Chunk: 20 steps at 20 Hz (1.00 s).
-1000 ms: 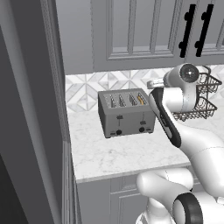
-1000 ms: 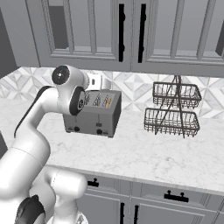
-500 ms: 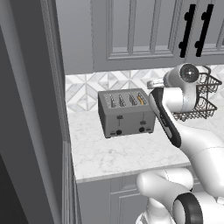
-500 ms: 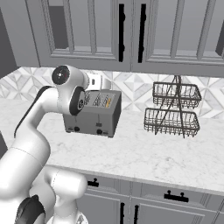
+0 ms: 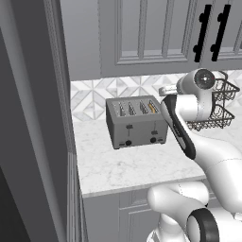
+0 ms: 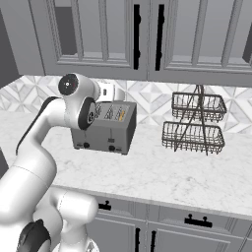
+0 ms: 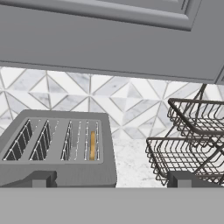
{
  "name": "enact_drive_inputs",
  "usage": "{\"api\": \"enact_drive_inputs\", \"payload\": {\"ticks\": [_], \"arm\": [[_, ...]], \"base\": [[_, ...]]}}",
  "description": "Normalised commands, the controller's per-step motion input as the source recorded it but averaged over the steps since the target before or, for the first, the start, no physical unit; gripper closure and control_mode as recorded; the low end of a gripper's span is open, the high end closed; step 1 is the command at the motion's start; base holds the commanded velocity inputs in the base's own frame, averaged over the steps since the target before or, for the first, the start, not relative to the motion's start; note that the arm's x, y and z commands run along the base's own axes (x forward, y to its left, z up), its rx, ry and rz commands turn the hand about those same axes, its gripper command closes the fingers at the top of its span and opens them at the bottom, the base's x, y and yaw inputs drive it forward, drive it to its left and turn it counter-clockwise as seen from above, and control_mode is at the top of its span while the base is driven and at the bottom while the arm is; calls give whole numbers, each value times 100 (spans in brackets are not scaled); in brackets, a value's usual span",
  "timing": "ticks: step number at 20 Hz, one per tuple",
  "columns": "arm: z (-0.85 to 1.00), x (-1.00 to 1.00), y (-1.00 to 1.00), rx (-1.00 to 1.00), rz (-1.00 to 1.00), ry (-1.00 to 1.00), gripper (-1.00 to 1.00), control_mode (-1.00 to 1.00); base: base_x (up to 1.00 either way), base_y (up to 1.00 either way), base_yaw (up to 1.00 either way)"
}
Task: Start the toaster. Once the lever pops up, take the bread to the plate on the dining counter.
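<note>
Tool [image 7: 109, 179] spread wide, nothing between its fingertips [image 7: 43, 178]; it hangs above and just in front of the toaster's right end, looking down over the slots.

Toaster [image 5: 136, 122] sits on the grey-cabinet wall bench [image 5: 142, 163], back near the tiled wall. Bread [image 7: 92, 145] sits sunk in the rightmost slot, only its yellow-tan top edge visible. Two black levers on the front face [image 6: 101, 139]; in my judgement the toaster is not yet started.

Risks from here:
- Levers are on the front face, while the tool is above and in front of the top. Coming down short would strike the toaster top or a slot edge.
- Two levers: pressing the left one would not lower this slice.
- Wire basket rack [image 6: 196, 124] stands near on the right; a wide swing could snag it.
- Upper cabinets [image 6: 147, 34] are close overhead, limiting lift.
</note>
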Motion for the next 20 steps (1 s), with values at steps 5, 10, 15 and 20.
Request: {"api": "enact_drive_inputs", "payload": {"ticks": [5, 10, 15, 20], "arm": [[0, 0, 0, 0, 0, 0, -100, -100], [0, 0, 0, 0, 0, 0, -100, -100], [0, 0, 0, 0, 0, 0, -100, -100], [0, 0, 0, 0, 0, 0, -100, -100]], "base": [[0, 0, 0], [0, 0, 0], [0, 0, 0], [0, 0, 0]]}}
